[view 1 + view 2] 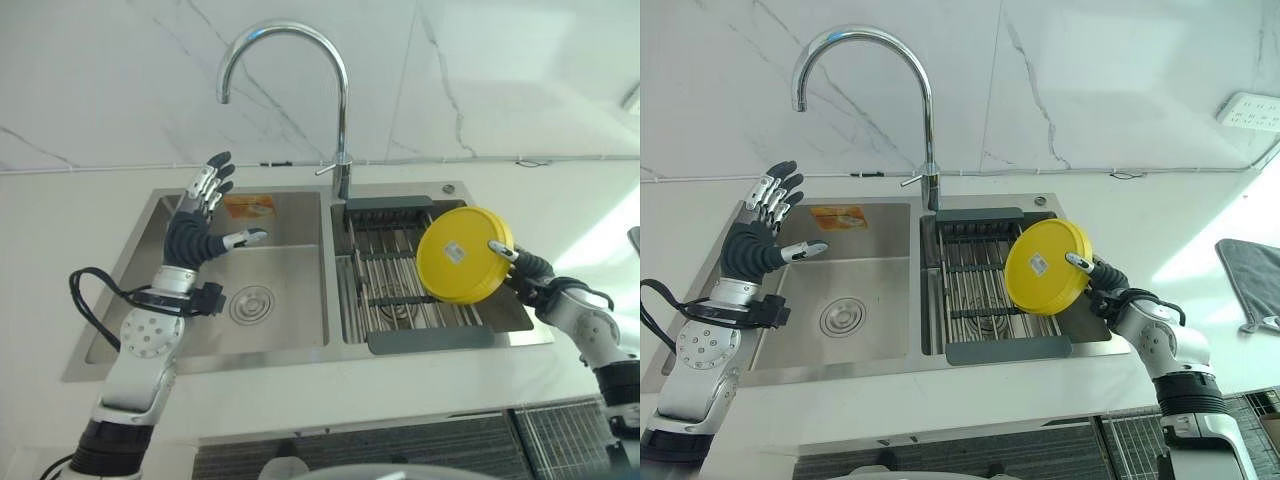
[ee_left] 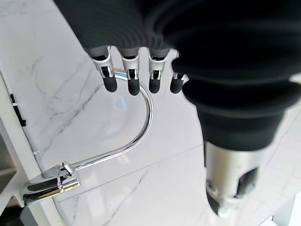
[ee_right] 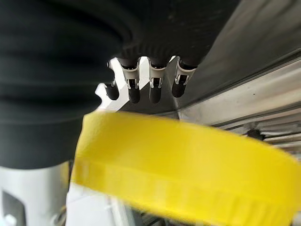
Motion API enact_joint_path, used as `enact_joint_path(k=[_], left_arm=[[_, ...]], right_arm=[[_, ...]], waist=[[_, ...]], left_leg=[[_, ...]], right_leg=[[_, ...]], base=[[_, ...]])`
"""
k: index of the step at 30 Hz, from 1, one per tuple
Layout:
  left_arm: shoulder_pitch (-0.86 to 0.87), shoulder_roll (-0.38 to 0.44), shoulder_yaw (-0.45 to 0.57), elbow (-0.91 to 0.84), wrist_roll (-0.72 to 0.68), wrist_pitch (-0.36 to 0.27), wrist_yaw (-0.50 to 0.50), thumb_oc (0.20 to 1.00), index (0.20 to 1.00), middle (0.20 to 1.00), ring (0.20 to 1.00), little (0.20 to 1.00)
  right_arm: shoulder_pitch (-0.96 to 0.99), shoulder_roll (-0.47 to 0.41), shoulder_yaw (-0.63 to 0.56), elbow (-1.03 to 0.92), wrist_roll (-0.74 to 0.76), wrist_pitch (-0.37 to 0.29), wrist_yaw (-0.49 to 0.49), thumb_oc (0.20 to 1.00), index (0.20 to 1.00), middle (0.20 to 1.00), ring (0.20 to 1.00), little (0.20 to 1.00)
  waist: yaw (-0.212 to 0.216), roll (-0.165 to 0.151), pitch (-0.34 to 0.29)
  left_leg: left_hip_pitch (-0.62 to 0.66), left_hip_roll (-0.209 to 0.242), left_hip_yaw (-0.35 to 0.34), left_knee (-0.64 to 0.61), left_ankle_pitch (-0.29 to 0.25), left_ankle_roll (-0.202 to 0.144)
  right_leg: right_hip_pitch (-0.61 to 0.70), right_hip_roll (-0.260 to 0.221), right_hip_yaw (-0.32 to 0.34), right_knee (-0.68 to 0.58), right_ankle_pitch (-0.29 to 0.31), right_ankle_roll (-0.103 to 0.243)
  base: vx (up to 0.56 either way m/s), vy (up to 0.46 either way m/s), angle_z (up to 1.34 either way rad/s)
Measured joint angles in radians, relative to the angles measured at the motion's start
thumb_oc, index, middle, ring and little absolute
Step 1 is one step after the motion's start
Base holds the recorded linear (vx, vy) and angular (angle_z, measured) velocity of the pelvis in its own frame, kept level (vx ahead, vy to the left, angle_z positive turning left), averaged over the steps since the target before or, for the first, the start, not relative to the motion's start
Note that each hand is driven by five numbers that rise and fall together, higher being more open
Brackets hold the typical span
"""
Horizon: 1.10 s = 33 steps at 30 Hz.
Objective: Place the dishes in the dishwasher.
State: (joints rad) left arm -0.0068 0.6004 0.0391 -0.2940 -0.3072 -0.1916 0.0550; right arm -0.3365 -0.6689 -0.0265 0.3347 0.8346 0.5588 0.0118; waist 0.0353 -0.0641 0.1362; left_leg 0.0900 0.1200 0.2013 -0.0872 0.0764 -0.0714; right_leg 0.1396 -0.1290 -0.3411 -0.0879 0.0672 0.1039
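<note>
right hand [image 1: 1103, 281] is open around a yellow dish [image 1: 1046, 266] tilted on edge, underside facing the camera, above the right basin of the steel sink [image 1: 140, 235]. the thumb lies across the dish's face near the rim and the fingers sit behind it, but the hand is not yet clamped on the dish; in the right wrist view the yellow rim [image 3: 188, 174] runs just under the dark fingertips [image 3: 134, 96]. a small pale label sits near the middle of the dish's underside. below the dish, a wire drying rack [image 1: 385, 290] with dark end pieces fills the right basin; whether the dish touches it cannot be told for certain. left hand [image 1: 195, 225] is raised over the left basin, fingers spread and straight, thumb out to the side, holding nothing. the left wrist view shows those fingers [image 2: 133, 82] extended toward the marble wall [image 2: 61, 94], with the curved chrome faucet [image 1: 300, 70] past them. the faucet stands at the back of the sink between the two basins. round drain [image 1: 250, 304] in the left basin floor; an orange sponge-like item [image 1: 249, 207] lies at that basin's back edge. a grey cloth [image 1: 1250, 275] lies on the counter [image 1: 680, 200] far to the robot's right.
</note>
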Motion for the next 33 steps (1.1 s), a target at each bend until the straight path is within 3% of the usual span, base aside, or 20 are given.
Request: enact_joint_path(k=[1, 3, 7, 18, 33], left_arm=[[0.000, 0.001, 0.000, 0.000, 0.000, 0.003, 0.000, 1.000, 1.000, 1.000, 1.000, 1.000], [0.000, 0.001, 0.000, 0.000, 0.000, 0.006, 0.000, 1.000, 1.000, 1.000, 1.000, 1.000], [-0.001, 0.001, 0.000, 0.000, 0.000, 0.015, -0.001, 1.000, 1.000, 1.000, 1.000, 1.000], [-0.036, 0.002, -0.043, 0.001, -0.025, 0.033, -0.016, 1.000, 1.000, 1.000, 1.000, 1.000], [-0.045, 0.002, -0.046, 0.030, -0.025, 0.034, -0.007, 1.000, 1.000, 1.000, 1.000, 1.000]], right_arm=[[-0.009, -0.009, 0.008, 0.008, -0.011, 0.001, 0.006, 0.818, 0.818, 0.818, 0.818, 0.818], [-0.013, -0.010, 0.009, 0.008, -0.035, 0.000, 0.023, 0.200, 0.200, 0.200, 0.200, 0.200], [-0.027, -0.056, 0.023, 0.009, -0.123, 0.000, 0.050, 0.200, 0.200, 0.200, 0.200, 0.200], [-0.086, -0.033, 0.069, 0.098, -0.110, -0.002, 0.122, 0.200, 0.200, 0.200, 0.200, 0.200], [-0.085, -0.003, 0.097, 0.076, -0.123, -0.042, 0.041, 0.200, 0.200, 0.200, 0.200, 0.200]], waist=[[0.000, -0.002, 0.001], [0.000, -0.005, 0.003], [0.002, -0.006, 0.004], [0.012, -0.004, 0.005], [0.008, 0.012, 0.000]], left_leg=[[0.000, 0.000, -0.001, 0.000, 0.000, 0.000], [0.000, 0.000, -0.001, 0.001, 0.000, 0.000], [0.000, 0.000, -0.001, 0.001, 0.000, 0.000], [0.007, 0.000, -0.002, 0.002, 0.001, -0.001], [0.017, 0.001, -0.002, 0.001, 0.001, -0.001]], right_leg=[[0.000, 0.000, 0.000, 0.000, 0.000, 0.000], [0.000, 0.000, 0.000, 0.000, 0.000, 0.000], [0.001, 0.000, 0.000, 0.000, 0.000, 0.000], [0.008, 0.000, -0.002, 0.000, 0.000, 0.000], [0.019, 0.000, -0.001, 0.000, -0.001, -0.002]], base=[[0.00, 0.000, 0.00], [0.00, 0.000, 0.00], [0.00, 0.000, 0.00], [0.00, 0.000, 0.00], [0.00, 0.000, 0.00]])
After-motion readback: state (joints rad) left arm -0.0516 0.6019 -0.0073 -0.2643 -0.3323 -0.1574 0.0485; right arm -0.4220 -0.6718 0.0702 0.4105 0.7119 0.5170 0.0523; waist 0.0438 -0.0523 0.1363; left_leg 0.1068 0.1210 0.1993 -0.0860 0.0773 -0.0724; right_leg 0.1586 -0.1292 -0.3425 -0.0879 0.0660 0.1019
